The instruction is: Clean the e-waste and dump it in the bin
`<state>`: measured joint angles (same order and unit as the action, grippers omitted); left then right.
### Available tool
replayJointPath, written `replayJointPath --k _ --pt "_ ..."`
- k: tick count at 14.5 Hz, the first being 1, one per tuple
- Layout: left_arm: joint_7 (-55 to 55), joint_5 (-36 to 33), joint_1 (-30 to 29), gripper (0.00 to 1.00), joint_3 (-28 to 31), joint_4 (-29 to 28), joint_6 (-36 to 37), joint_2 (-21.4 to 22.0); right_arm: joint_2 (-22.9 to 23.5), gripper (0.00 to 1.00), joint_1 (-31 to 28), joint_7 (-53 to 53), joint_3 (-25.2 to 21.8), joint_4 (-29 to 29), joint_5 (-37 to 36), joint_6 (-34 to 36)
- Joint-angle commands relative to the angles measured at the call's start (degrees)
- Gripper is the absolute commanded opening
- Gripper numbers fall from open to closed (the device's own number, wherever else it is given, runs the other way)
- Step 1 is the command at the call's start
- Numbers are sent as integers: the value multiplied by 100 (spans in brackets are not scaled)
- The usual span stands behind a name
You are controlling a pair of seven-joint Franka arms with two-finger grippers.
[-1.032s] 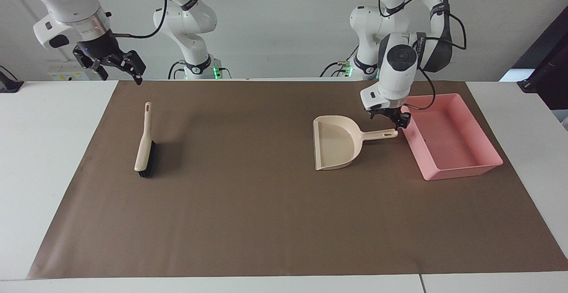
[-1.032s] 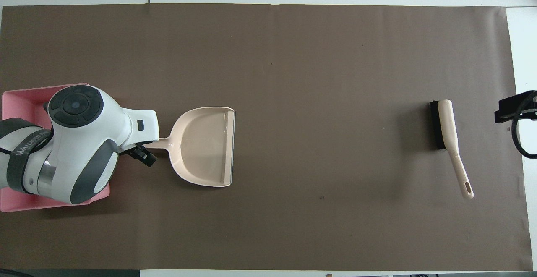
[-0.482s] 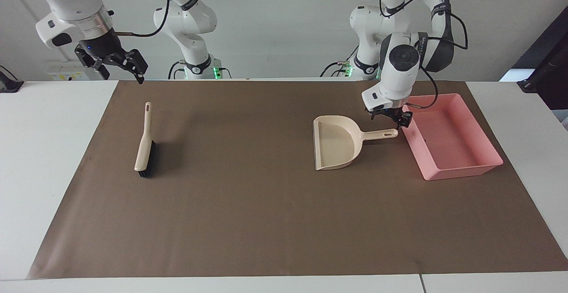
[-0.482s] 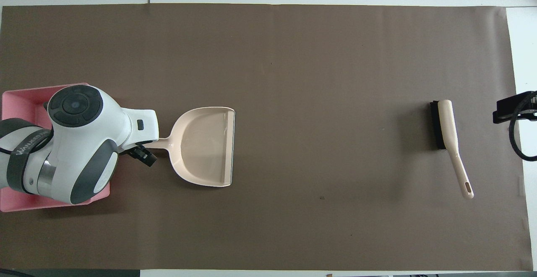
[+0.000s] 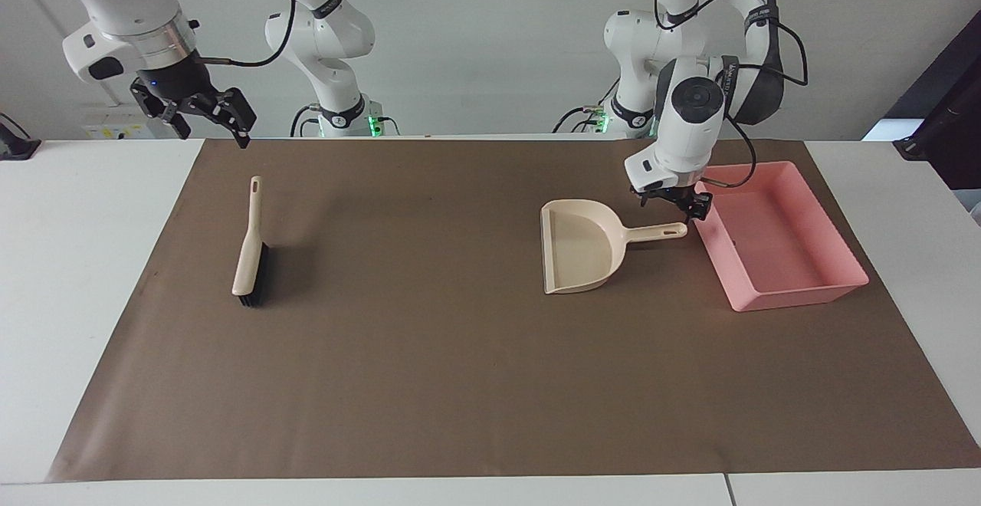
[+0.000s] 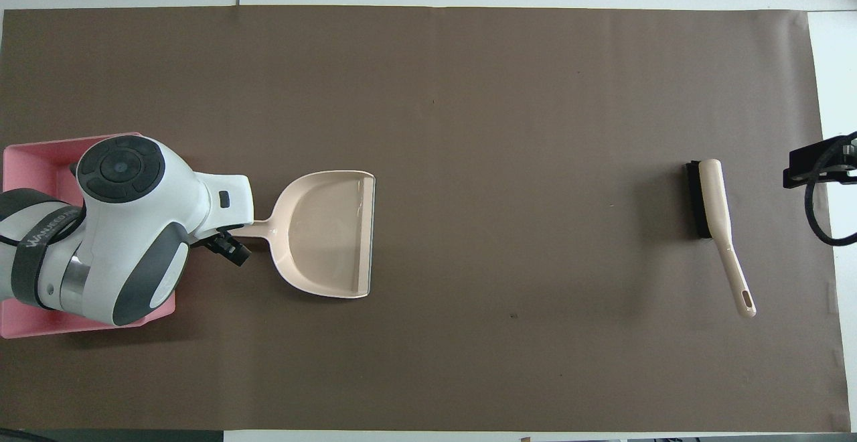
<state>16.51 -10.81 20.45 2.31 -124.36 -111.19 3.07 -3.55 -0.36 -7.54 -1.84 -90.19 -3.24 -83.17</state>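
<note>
The pink bin [image 5: 835, 249] sits at the left arm's end of the mat; in the overhead view the left arm covers most of the bin [image 6: 33, 161]. A tiny dark speck [image 5: 733, 243] lies on its floor; I cannot tell whether it is e-waste, and no other scraps show. The beige dustpan [image 5: 579, 245] [image 6: 328, 234] lies flat beside the bin, its handle pointing at it. My left gripper [image 5: 674, 204] hangs open just above the handle's end, not touching it. My right gripper [image 5: 208, 121] is open, raised over the mat's edge by the right arm's base.
A beige brush with black bristles [image 5: 249, 261] [image 6: 711, 201] lies on the brown mat [image 5: 429, 353] toward the right arm's end, handle pointing at the robots. A small dark mark [image 6: 513, 315] is on the mat near the middle.
The left gripper has stayed above the dustpan handle. The right gripper has hardly moved. Dustpan, brush and bin have not moved.
</note>
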Motion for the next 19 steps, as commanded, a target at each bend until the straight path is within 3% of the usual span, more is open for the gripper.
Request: replayJointPath --k 1,7,14,17,19 --pt "1314 114 -516 99 -117 834 423 -96 118 100 -96 -99 70 151 51 -15" --pt "1339 114 -559 99 -117 772 414 -175 74 100 -87 -99 70 116 60 12" --pt "-1341 948 -1622 99 -55 1088 554 149 74 100 -78 -55 61 99 60 -6" --pt "-1379 1299 -2060 99 -38 2096 1430 45 74 100 18 -63 9 107 60 -6" --pt "-1379 1485 -2247 99 -38 2817 1932 -105 74 100 281 -63 -298 107 51 3"
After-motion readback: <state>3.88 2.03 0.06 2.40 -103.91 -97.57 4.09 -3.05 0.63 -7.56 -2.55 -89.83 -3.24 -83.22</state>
